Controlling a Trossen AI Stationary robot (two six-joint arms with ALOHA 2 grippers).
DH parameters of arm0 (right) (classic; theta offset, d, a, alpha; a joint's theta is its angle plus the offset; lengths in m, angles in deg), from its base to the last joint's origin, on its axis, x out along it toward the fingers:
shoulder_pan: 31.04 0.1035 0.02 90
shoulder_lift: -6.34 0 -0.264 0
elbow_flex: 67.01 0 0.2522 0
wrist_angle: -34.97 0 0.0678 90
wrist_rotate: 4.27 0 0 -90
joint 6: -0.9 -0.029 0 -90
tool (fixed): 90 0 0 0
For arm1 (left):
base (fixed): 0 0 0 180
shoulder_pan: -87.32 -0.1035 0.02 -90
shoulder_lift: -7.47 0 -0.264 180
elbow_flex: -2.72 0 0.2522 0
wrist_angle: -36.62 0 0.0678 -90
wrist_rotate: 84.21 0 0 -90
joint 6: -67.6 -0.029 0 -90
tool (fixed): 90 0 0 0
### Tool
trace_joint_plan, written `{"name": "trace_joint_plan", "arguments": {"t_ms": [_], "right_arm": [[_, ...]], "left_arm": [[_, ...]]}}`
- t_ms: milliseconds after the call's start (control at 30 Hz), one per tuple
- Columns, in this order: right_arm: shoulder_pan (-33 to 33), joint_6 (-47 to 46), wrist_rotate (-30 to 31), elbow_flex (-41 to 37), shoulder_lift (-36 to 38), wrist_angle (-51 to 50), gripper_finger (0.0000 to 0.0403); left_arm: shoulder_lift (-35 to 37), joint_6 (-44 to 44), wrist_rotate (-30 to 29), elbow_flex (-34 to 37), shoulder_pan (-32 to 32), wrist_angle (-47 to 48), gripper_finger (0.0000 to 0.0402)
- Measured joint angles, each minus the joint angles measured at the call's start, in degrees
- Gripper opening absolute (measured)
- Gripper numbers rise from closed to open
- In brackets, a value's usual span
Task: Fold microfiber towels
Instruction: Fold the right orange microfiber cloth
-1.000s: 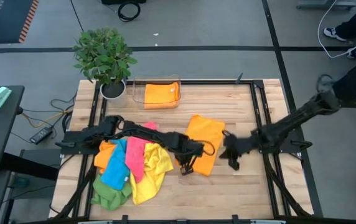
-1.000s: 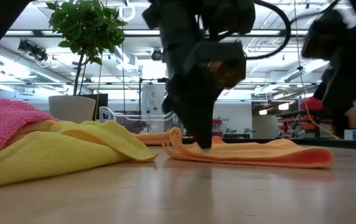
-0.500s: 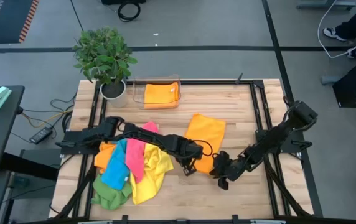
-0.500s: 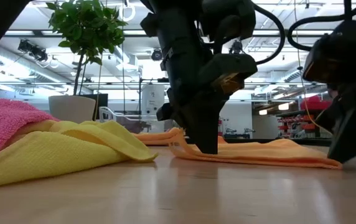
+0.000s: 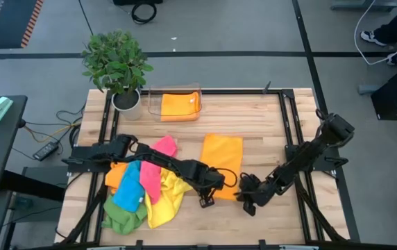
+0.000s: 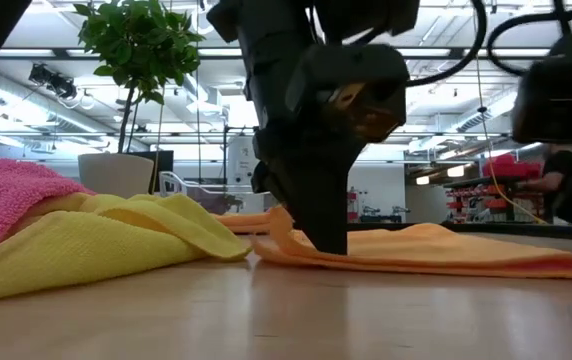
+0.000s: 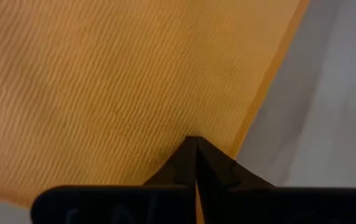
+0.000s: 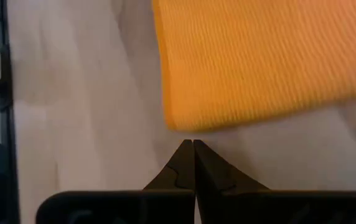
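Orange towel (image 5: 222, 158) spread flat on table (image 5: 268, 128), just beside heap of towels (image 5: 146, 184) (pink, blue, yellow, green, orange).
Left gripper (image 5: 205, 200) at orange towel's near corner on heap side, fingers (image 7: 187, 163) clenched together on top of towel by its edge; low view shows edge lifted slightly off wood.
Right gripper (image 5: 248, 205) at opposite near corner of orange towel, fingers (image 8: 187, 163) clenched together, tips on bare table just off towel's edge, gripping nothing.
Folded orange cloth in clear tray (image 5: 174, 104) beyond orange towel, beside potted plant (image 5: 117, 64).
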Motion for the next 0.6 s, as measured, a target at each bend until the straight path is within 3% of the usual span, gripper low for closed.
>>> {"name": "trace_joint_plan", "arguments": {"t_ms": [100, 300, 467, 600], "right_arm": [[2.61, -3.60, 0.07, 0.38, 0.89, -1.04, 0.0002], [4.47, -4.75, 10.93, 5.13, 2.94, -3.84, 0.0002], [2.46, -4.18, 10.03, 7.21, -1.02, -6.25, 0.0002], [2.38, -5.41, 8.25, 7.19, -3.50, -7.65, 0.0002]], "left_arm": [[-0.18, 0.00, -0.01, 0.06, 1.37, -2.15, 0.0008], [0.72, -1.68, -1.71, 0.11, 3.27, -7.79, 0.0041], [3.27, -5.02, -3.00, 0.09, 3.26, -6.54, 0.0059], [4.07, -9.04, -8.07, 0.04, 3.26, -2.57, 0.0061]]}}
